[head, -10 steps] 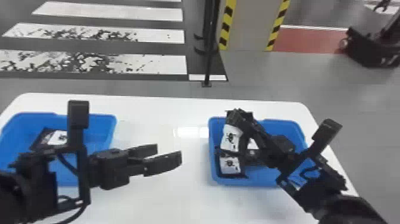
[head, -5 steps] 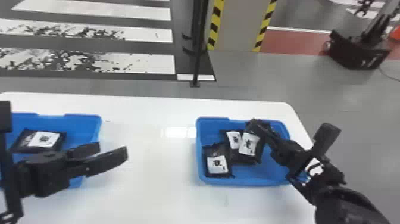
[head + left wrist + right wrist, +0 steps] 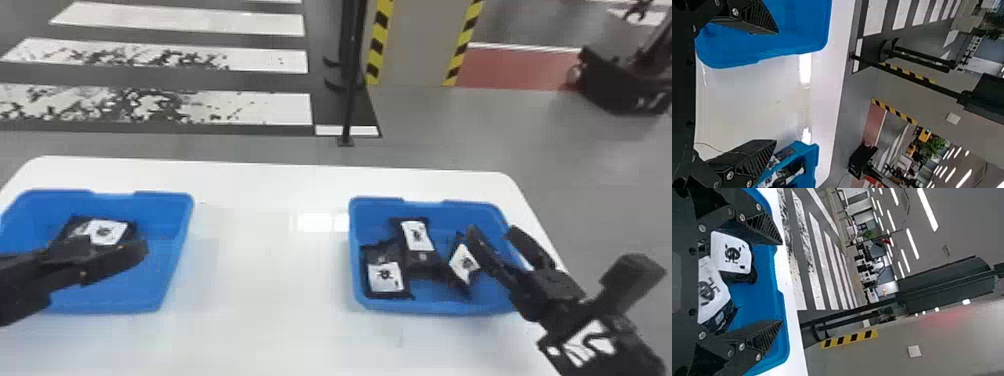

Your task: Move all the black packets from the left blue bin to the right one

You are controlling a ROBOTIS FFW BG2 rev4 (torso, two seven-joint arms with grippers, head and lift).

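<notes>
White table [image 3: 270, 325], right bin [image 3: 430, 306]: middle packet [image 3: 418, 237] runs front-to-back.

Left blue bin [image 3: 157, 207]: cropped by the head view's left edge. Black packet [image 3: 107, 231] within: near portion concealed by the left gripper [image 3: 117, 247]. Right blue bin [image 3: 425, 306]: right wall partly masked by the right gripper [image 3: 491, 231]. Label [image 3: 385, 277] on its near-left packet: fine print indistinct.
</notes>
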